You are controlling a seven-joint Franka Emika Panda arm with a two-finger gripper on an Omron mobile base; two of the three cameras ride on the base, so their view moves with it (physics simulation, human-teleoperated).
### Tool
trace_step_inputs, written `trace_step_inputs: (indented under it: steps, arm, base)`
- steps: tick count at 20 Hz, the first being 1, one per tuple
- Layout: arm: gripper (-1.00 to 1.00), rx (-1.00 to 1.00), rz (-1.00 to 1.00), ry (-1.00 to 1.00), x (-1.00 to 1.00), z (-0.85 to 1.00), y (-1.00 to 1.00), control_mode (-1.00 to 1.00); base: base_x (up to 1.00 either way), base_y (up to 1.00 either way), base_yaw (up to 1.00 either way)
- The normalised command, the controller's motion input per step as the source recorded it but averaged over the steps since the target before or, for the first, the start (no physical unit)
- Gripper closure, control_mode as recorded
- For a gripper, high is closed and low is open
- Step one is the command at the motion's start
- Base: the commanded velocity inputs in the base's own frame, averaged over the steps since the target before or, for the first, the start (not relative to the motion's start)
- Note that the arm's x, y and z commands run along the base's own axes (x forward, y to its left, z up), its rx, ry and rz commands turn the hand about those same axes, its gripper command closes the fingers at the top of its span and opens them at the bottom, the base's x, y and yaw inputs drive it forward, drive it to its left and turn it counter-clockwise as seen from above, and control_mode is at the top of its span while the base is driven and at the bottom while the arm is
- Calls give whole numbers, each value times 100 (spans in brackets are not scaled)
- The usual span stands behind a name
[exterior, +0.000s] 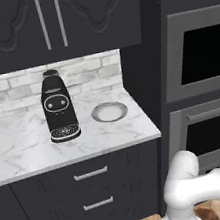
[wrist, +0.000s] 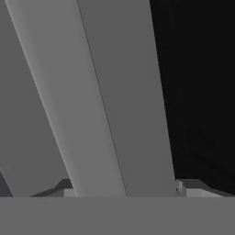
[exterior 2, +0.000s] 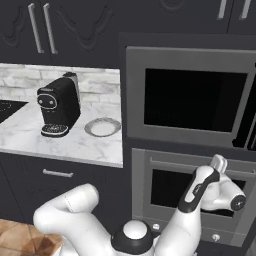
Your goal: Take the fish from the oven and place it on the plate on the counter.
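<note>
Left base view: the small round grey-rimmed plate (exterior: pixel 109 111) sits on the white marble counter (exterior: pixel 32 145), right of a black coffee machine (exterior: pixel 58 107). No writing is legible.

Right base view: the dark grey wall oven (exterior 2: pixel 192 192) looks closed, so the fish is hidden, presumably inside. The gripper (exterior 2: pixel 218 162) is at the door's top edge.

Hand view: grey door bar (wrist: pixel 96 101) very close; whether the jaws grip it, I cannot tell. A poor hold could slip off.

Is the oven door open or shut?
Shut. The oven door stands flat against its front, with the handle bar along the top. The arm reaches at it.
</note>
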Motion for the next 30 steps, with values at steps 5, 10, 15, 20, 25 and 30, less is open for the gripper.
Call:
trace_step_inputs:
  steps: [5, 10, 15, 20, 25, 30]
  arm:
    - [-100, 0, -4, -4, 16, -11, 2, -100]
    - [100, 0, -5, -2, 10, -4, 8, -100]
    - [100, 0, -4, 0, 1, -1, 0, -100]
    - [100, 0, -3, 0, 1, -4, 0, -100]
    - [100, 0, -1, 0, 0, -9, 0, -100]
    - [100, 0, 0, 3, -6, -14, 0, -100]
  base:
    - [0, 0, 0]
    - [0, 0, 0]
    - [0, 0, 0]
    - [0, 0, 0]
    - [0, 0, 0]
    - [0, 0, 0]
